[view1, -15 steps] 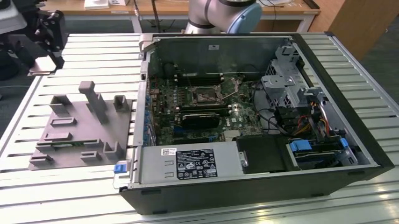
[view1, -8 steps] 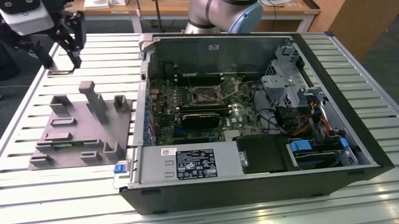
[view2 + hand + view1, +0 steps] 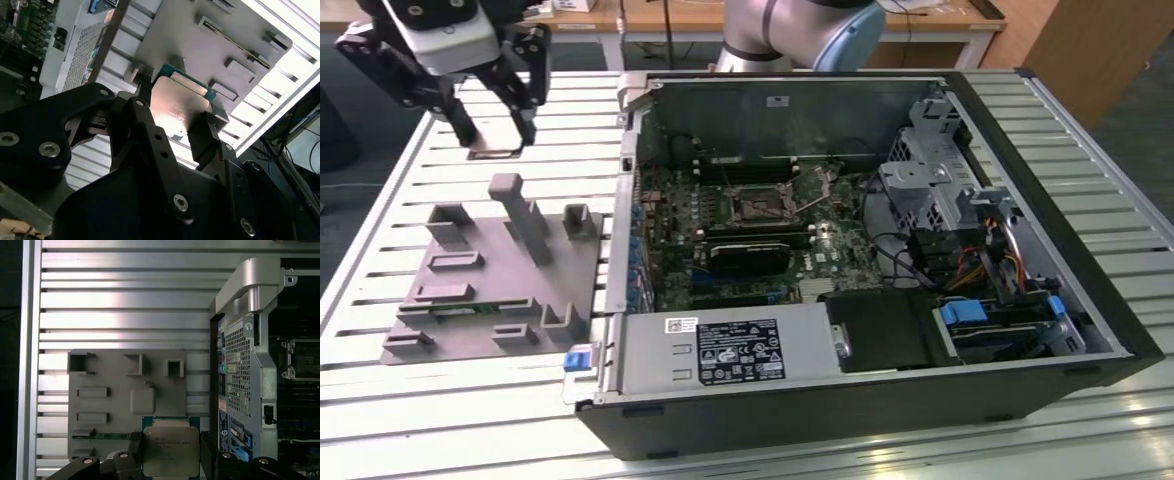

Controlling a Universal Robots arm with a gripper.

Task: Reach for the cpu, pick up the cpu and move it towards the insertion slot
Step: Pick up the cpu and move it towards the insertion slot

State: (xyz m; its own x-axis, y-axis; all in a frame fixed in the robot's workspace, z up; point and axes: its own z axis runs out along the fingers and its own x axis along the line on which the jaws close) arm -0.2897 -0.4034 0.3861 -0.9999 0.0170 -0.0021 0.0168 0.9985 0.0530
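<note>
The gripper (image 3: 494, 140) hung at 10 o'clock in the exterior view. Its fingers (image 3: 206, 135) were closed on two opposite edges of the cpu (image 3: 494, 153), which was held flat, metal top up, clear of the grey plate (image 3: 480, 265) at its 6 o'clock. The slot (image 3: 758, 203) lay inside the open case (image 3: 1067, 250), well apart, toward the gripper's 4 o'clock.
</note>
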